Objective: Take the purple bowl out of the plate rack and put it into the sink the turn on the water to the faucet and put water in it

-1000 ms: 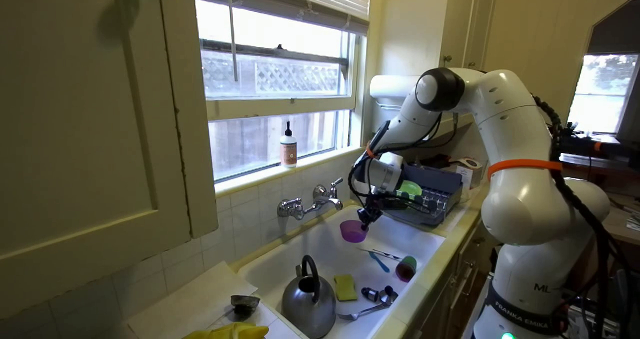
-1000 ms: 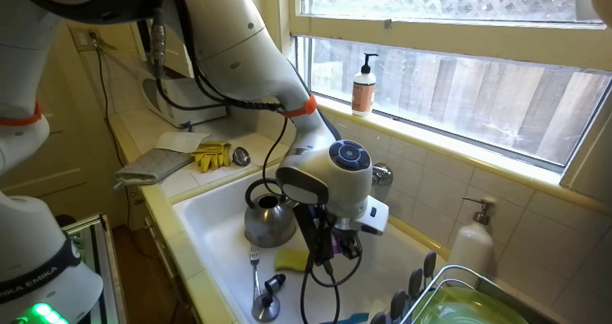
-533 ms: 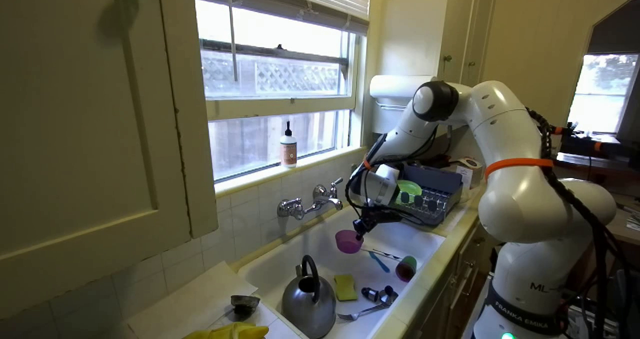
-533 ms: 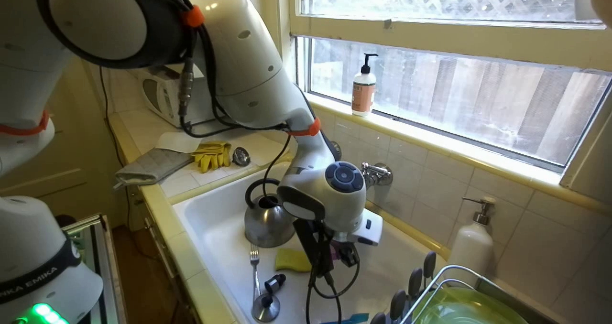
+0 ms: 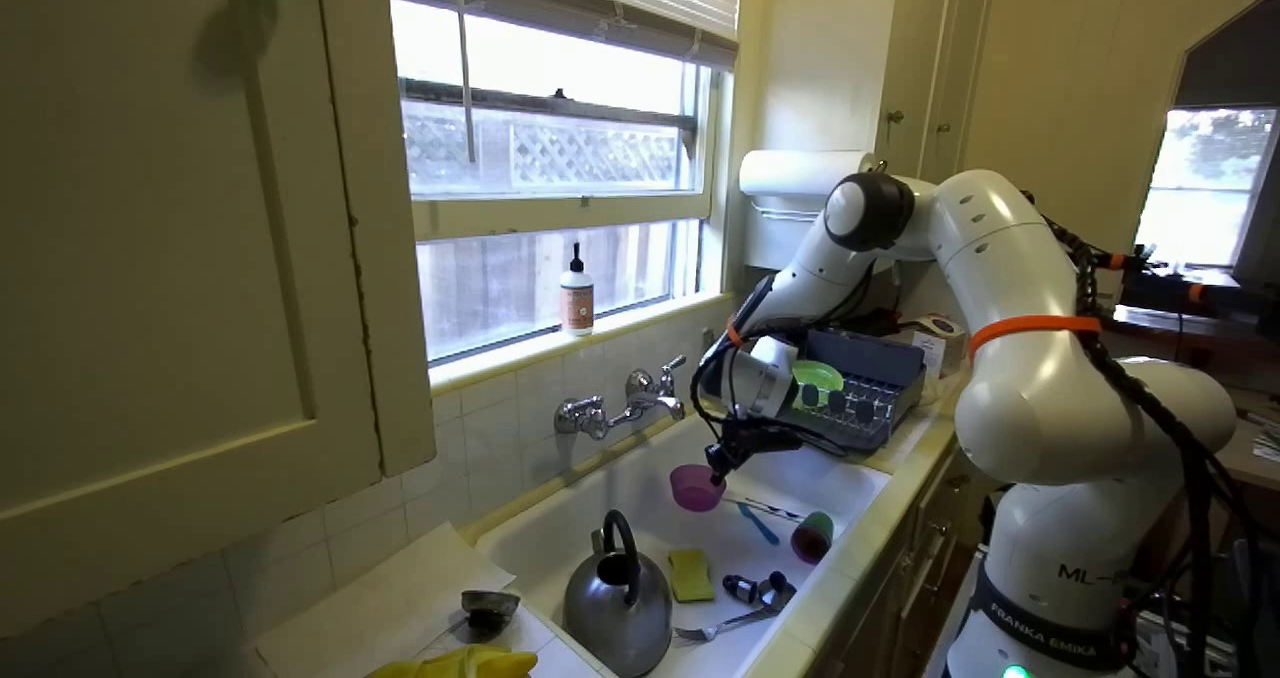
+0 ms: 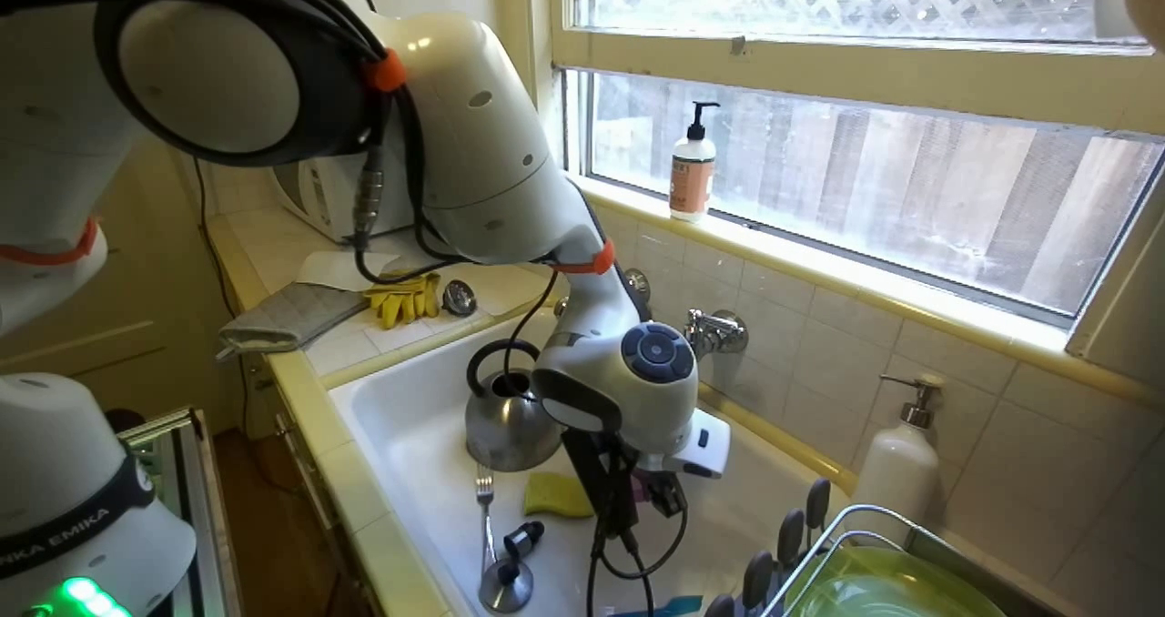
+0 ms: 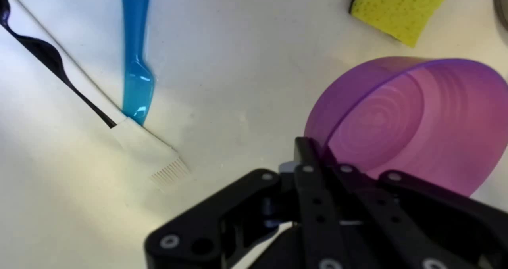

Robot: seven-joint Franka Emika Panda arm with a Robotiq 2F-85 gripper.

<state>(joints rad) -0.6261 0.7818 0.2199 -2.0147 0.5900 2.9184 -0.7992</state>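
1. White sink (image 6: 410,435) beneath the jaws.
2. Jaws clenched on the rim of the purple bowl (image 7: 416,114) (touching the sink or not, unclear).
3. Chrome faucet (image 5: 660,401) near the jaws, on the tiled wall (image 5: 500,443).
4. Plate rack (image 5: 862,356) on one side of the jaws, steel kettle (image 5: 600,618) opposite.

The glossy white arm (image 5: 1005,258) has orange straps (image 5: 1035,328), black cables (image 6: 416,162) and a dark band (image 5: 1043,630) lettered FRANKA EMIKA; pale round screws (image 7: 169,241) dot the black pincer (image 7: 317,148).
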